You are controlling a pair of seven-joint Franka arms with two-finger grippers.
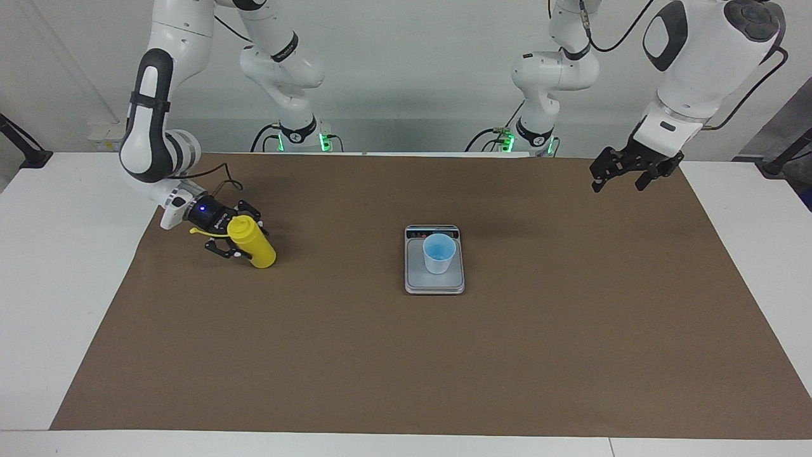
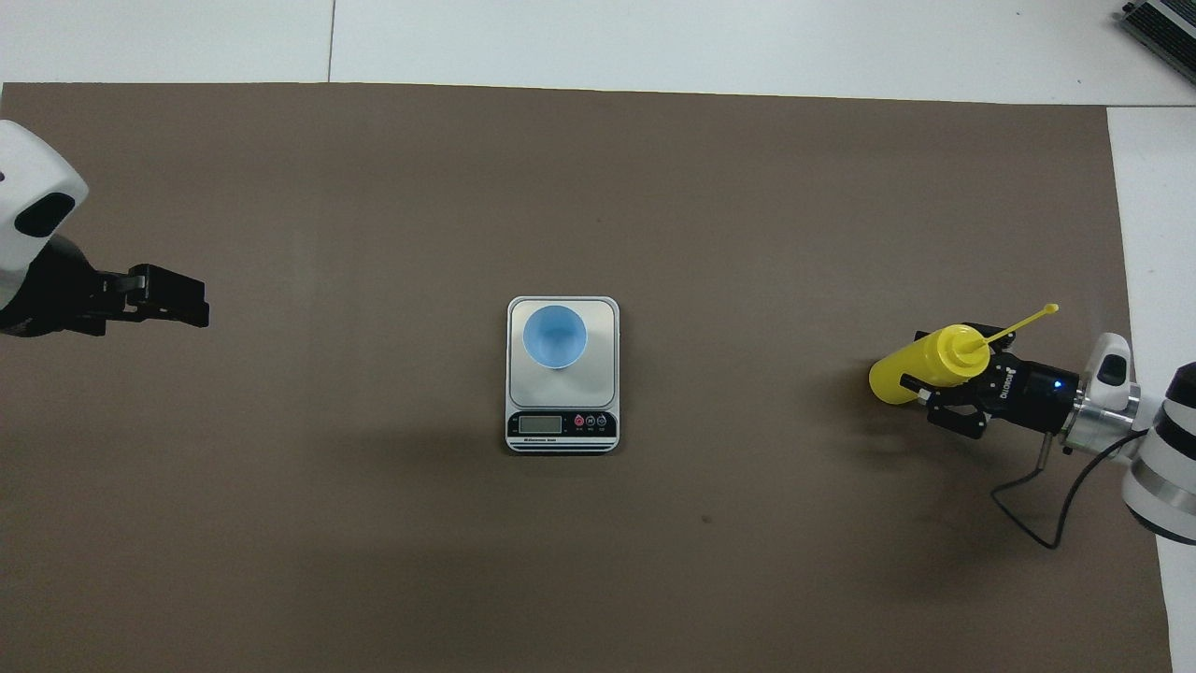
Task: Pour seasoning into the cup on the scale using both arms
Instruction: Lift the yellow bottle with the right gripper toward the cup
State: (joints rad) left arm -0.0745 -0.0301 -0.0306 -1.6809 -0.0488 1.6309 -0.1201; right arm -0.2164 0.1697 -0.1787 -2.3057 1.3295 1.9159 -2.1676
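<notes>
1. The right claw is closing on the bottle. One finger is at each side of the yellow body, just below the shoulder. It comes in low and nearly level from the right arm's end of the table.
2. The bottle leans, its nozzle tipped back toward the claw's wrist. Its lower end is down at the mat. Whether the base sits flat there I cannot tell.
3. In the overhead view, the claw shows a finger on either flank of the bottle. The thin cap strap sticks out from the nozzle, over the wrist.
4. A blue light glows on the claw's black body, and a dark cable loops from the wrist onto the mat.
5. The scale lies flat near the middle of the mat, well apart from the bottle. Its dark display strip is at the end nearer the robots.
6. The cup stands upright on the weighing plate, toward the plate's end away from the robots. From above, the cup shows a bright blue inside with nothing visible in it, and it leaves the scale's display uncovered.
7. The left claw waits in the air, released and holding nothing. It hangs over the mat's edge at the left arm's end, well away from the scale.
8. From above, that claw points toward the middle of the table.
9. The brown mat covers most of the white table.
</notes>
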